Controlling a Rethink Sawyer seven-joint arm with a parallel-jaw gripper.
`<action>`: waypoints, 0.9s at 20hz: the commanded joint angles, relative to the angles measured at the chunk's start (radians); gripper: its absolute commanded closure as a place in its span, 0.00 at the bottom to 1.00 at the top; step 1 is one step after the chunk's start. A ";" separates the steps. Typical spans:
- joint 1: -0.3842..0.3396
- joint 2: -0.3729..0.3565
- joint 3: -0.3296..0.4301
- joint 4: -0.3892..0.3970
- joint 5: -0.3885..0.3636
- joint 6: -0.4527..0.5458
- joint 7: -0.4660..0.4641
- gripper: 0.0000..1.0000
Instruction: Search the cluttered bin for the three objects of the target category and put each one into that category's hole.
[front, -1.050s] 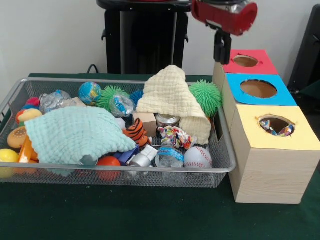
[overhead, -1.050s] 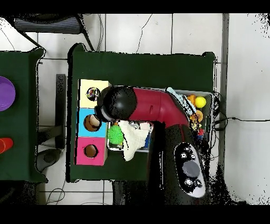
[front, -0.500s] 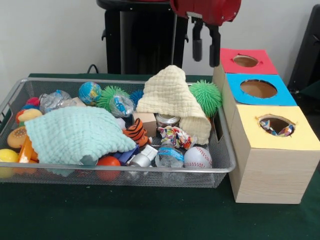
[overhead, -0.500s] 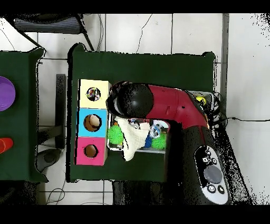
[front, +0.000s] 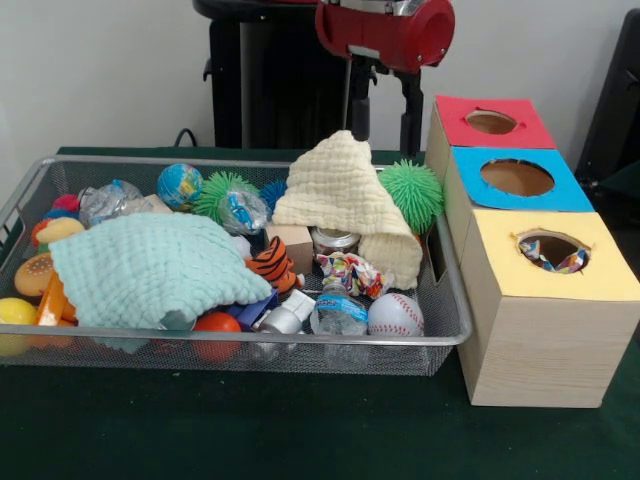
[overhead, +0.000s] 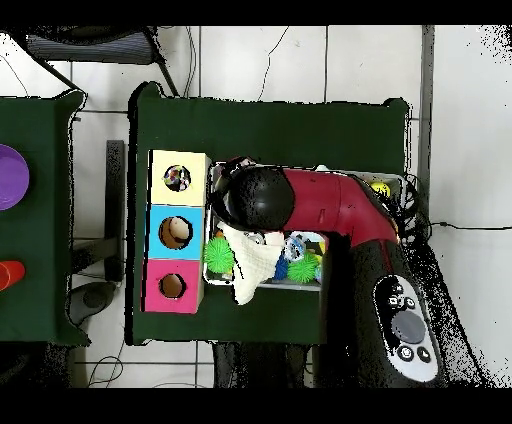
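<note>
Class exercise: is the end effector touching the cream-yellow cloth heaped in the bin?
Cannot tell. In the front view the open end effector hangs in front of the cream-yellow cloth, its fingertips near the cloth's peak; the overhead view hides them under the arm.

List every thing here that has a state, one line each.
gripper: open, empty, above the cream cloth
cream cloth: draped in a peak
teal cloth: spread over toys
yellow box: wrappers in its hole
blue box: pale object in its hole
red box: hole looks empty
water bottle: lying down
</note>
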 joint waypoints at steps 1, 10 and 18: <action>-0.025 0.123 0.021 0.156 -0.094 -0.166 -0.065 0.00; -0.037 0.250 0.013 0.167 -0.111 -0.275 -0.020 0.00; -0.028 0.284 -0.002 0.152 -0.125 -0.265 -0.039 0.00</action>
